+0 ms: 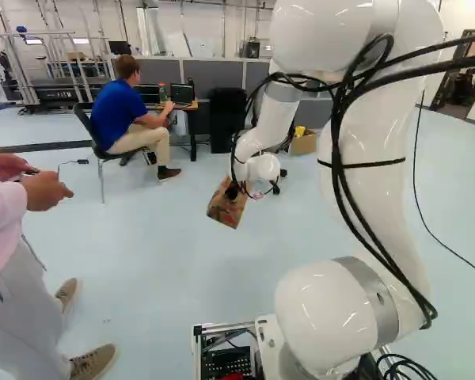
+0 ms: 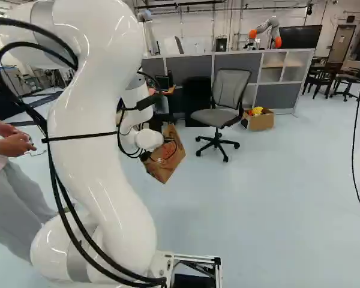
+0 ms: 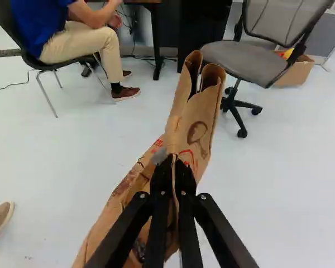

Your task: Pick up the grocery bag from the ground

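My gripper (image 3: 173, 162) is clenched on the paper of the bag (image 3: 197, 131), which hangs tilted, nearer than the chair (image 2: 216, 117) and left of it. I should lift slowly, with steady pinch, because thin paper may tear.

one brown paper bag (image 2: 168, 163), one claw (image 1: 233, 191) with two fingers (image 3: 160, 190), one gray swivel chair (image 2: 230, 90), one black chair (image 3: 5, 28) with metal legs, one cardboard box (image 2: 261, 122), one table (image 1: 191, 105), one open laptop (image 1: 182, 93), one green bottle (image 1: 163, 94), one large dark screen (image 2: 300, 37)
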Controlling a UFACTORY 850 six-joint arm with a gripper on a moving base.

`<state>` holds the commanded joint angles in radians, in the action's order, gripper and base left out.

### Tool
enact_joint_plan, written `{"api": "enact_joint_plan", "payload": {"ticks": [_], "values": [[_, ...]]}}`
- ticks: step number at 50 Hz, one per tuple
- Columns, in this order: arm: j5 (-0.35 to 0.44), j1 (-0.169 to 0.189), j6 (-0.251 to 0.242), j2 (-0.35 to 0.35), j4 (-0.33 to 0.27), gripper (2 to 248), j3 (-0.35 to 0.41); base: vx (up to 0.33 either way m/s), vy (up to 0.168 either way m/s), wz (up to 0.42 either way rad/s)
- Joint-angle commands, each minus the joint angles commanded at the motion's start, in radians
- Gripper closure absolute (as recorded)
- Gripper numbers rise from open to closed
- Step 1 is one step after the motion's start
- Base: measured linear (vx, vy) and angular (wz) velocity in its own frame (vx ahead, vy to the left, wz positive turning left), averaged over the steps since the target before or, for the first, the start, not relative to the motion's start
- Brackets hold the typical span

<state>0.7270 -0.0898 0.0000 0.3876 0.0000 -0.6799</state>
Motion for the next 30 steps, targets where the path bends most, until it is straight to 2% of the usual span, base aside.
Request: {"api": "enact_joint_plan", "payload": {"ticks": [7,30], "values": [[0.0,0.0,0.0,-0.026,0.0,232,0.008,0.0,0.0,0.0],[0.0,0.0,0.0,-0.034,0.0,232,0.011,0.0,0.0,0.0]]}}
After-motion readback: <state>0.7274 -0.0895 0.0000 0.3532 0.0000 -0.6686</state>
